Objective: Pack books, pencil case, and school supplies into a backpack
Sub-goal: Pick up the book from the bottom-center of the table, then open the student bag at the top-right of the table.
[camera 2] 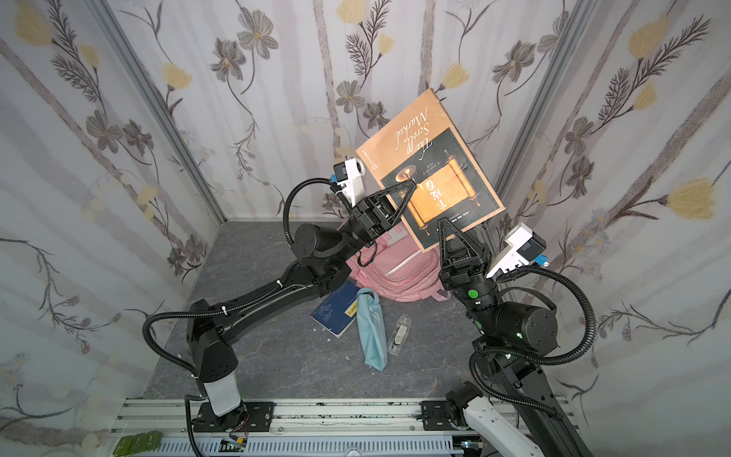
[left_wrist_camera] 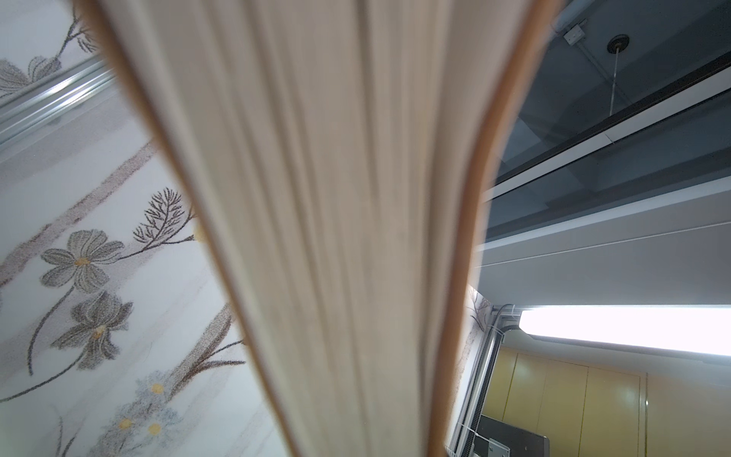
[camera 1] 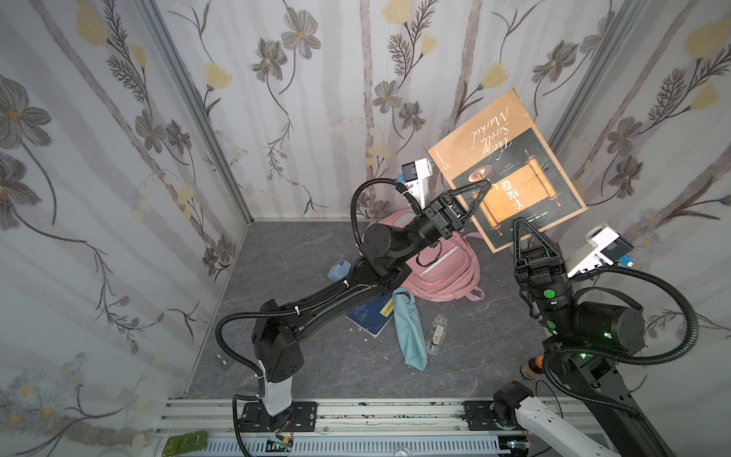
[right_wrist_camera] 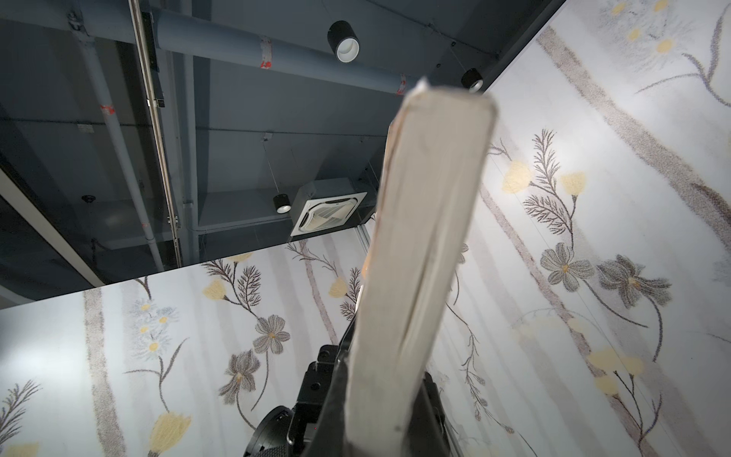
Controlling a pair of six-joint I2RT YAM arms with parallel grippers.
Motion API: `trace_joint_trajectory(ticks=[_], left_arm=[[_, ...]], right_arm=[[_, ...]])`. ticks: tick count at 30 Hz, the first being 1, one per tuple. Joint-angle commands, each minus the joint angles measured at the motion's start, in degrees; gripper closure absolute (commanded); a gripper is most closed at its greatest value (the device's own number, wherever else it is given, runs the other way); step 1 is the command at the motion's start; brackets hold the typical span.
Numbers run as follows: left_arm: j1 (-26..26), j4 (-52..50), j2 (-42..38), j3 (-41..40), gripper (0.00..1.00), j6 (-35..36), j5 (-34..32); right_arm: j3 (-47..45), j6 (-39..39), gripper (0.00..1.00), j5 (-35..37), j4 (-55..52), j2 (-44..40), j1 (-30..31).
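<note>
Aloft, brown book clenched by left hand and right hand, above pink backpack, contents hidden.

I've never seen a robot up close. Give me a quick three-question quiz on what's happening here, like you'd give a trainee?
1. How many arms grip the brown book?
2. True or false: the pencil case is already inside the backpack.
3. Which lies beside the pencil case? A) clear case B) ruler C) apple
Key: 1. Two: left fingers and right fingers both grip it. 2. False; it lies on the table. 3. A.
</note>
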Motion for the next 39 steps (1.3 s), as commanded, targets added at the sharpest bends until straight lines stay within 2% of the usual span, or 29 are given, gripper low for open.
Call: trace_joint_trajectory(ticks=[1, 2, 4, 8, 10, 12, 14, 15, 16, 17, 18, 20, 21, 23, 26, 28, 31, 34, 39], left_arm=[[-0.6, -1.7, 0.0, 1.2, 1.0, 1.6, 2.1], [-0.8, -2.1, 0.1, 1.5, 1.0, 1.7, 2.4], [-1.3, -2.8, 0.5, 2.2, 1.0, 2.0, 3.0], [-1.9, -2.8, 1.2, 2.5, 1.0, 1.9, 3.5], [-2.0, -2.8, 1.2, 2.3, 1.0, 1.8, 3.8], [-2.0, -2.8, 1.2, 1.6, 1.0, 2.2, 3.9], [-2.0, -4.3, 0.4, 0.4, 1.0, 4.0, 2.9], [-2.0, -6.3, -0.4, -0.4, 0.92, 5.9, 2.0], [-2.1, -9.5, -1.4, -1.3, 0.7, 8.7, 0.8], [-2.0, -13.1, -2.3, -2.0, 0.63, 11.6, -0.5], [-2.0, -17.3, -3.3, -2.6, 0.62, 15.4, -2.2], [-2.0, -26.3, -4.7, -2.9, 0.53, 22.1, -6.6], [-2.0, -31.3, -5.1, -2.7, 0.52, 24.9, -9.8], [-2.0, -40.0, -5.4, -1.8, 0.47, 28.9, -16.6], [-2.0, -50.1, -4.5, -0.4, 0.45, 34.6, -23.6], [-2.1, -55.8, -3.1, 0.6, 0.39, 38.7, -27.2], [-2.0, -63.5, 0.5, 3.6, 0.33, 44.5, -29.7], [-2.0, -74.5, 7.2, 10.9, 0.3, 50.3, -31.4], [-2.0, -82.4, 17.4, 18.4, 0.29, 56.5, -34.7]], right_arm=[[0.4, 0.4, 0.82, -0.2, 2.5, -0.1, -0.1], [0.6, 0.6, 0.76, 0.0, 2.4, -0.1, -0.1], [1.0, 1.4, 0.74, 0.6, 2.3, 0.2, -0.2], [1.7, 3.2, 0.78, 2.0, 2.4, 0.6, -0.8], [2.1, 4.2, 0.84, 2.3, 2.7, 0.8, -1.4], [2.4, 5.3, 1.0, 2.3, 2.3, 0.9, -2.1], [3.1, 7.3, 1.0, 3.2, -0.4, 0.6, -2.9], [3.4, 8.2, 1.0, 3.8, -2.5, 0.2, -3.5], [4.0, 8.6, 1.0, 4.4, -5.0, -0.4, -3.9], [4.8, 8.4, 1.0, 5.1, -8.1, -0.8, -4.3], [6.2, 7.7, 1.0, 6.2, -12.6, -1.4, -4.7], [11.0, 5.0, 1.0, 9.8, -25.7, -1.3, -5.4], [14.2, 3.2, 1.0, 12.7, -33.4, -0.7, -5.8], [17.6, 1.2, 1.0, 15.8, -42.2, -0.1, -7.4], [20.5, -1.3, 1.0, 14.9, -49.6, 0.3, -10.8], [21.8, -2.3, 1.0, 14.4, -54.7, 0.9, -12.6], [22.9, -3.7, 1.0, 13.3, -60.5, 1.7, -14.9], [23.9, -4.2, 1.0, 12.8, -67.3, 3.0, -16.1], [17.0, 0.5, 1.0, 12.0, -70.7, -1.4, -16.4]])
